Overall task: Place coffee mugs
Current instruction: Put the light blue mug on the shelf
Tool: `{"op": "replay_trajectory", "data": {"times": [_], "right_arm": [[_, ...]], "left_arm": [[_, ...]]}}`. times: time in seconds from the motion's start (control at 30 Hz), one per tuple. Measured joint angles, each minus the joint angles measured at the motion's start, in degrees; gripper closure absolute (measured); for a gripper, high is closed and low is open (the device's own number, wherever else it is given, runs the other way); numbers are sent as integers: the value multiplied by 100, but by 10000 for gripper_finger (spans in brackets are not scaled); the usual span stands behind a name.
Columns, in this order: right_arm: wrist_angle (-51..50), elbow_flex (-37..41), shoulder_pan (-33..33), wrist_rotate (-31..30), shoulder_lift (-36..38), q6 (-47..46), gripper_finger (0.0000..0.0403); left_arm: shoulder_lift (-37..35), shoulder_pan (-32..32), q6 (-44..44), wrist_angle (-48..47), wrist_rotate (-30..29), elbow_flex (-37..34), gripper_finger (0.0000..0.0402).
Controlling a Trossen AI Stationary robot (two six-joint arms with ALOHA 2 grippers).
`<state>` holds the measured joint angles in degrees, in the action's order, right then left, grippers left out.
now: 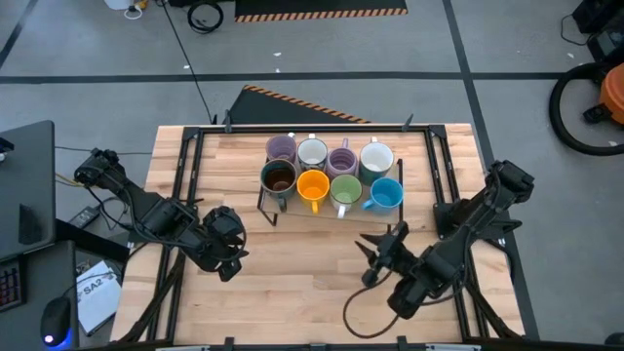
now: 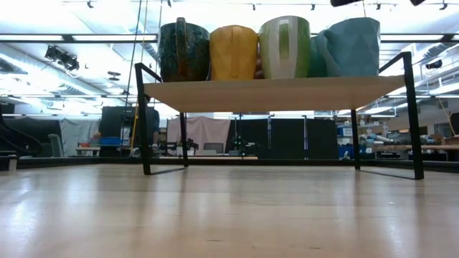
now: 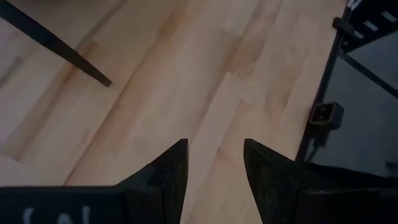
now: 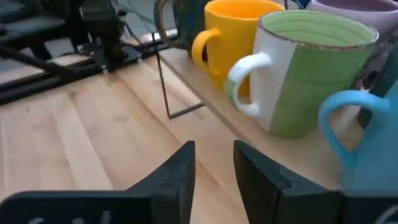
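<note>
Eight mugs stand upright in two rows on a low black-legged wooden rack (image 1: 292, 210) at the table's far middle. The far row holds a lavender mug (image 1: 281, 148), a white mug (image 1: 312, 152), a lavender mug (image 1: 341, 159) and a white mug (image 1: 376, 158). The near row holds a dark brown mug (image 1: 278, 177), an orange mug (image 1: 313, 185), a green mug (image 1: 345, 189) and a blue mug (image 1: 386, 195). My left gripper (image 1: 229, 255) hovers open over bare wood (image 3: 216, 149), near-left of the rack. My right gripper (image 1: 382, 246) is open and empty (image 4: 214, 155), just near of the blue mug, facing the near row.
Black metal frame rails (image 1: 185, 166) run along the table's left and right sides (image 1: 444, 166). A black cable loop (image 1: 363, 314) lies on the wood by the right arm. Bare tabletop (image 1: 302, 273) spreads between the two grippers, near of the rack.
</note>
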<state>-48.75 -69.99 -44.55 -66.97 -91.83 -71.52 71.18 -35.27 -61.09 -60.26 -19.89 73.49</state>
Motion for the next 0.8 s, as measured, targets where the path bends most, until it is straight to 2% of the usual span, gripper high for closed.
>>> {"op": "replay_trajectory", "data": {"times": [0.17, 0.23, 0.3, 0.4, 0.57, 0.67, 0.8], "right_arm": [[-98, -115, 60, -187, 2, 639, 334], [-408, -239, 54, 194, 11, 1020, 347], [-998, -386, 80, 883, 11, 1006, 356], [-2189, -709, 38, 1736, 11, 577, 365], [-4187, -1021, -341, 1922, 94, -923, 370], [-3979, -627, -374, 1820, 435, -949, 371], [-4105, -243, -271, 2009, 738, -1234, 373]], "left_arm": [[0, 0, -16, 1, 321, -1, 239], [0, -2, -19, 3, 323, -2, 239], [0, -2, -18, -1, 322, -1, 239], [0, -2, -19, -1, 321, 0, 239], [0, -2, 4, -2, 315, 0, 239], [0, 0, 10, 0, 268, 0, 239], [0, 0, 19, 15, 161, -1, 239]]}}
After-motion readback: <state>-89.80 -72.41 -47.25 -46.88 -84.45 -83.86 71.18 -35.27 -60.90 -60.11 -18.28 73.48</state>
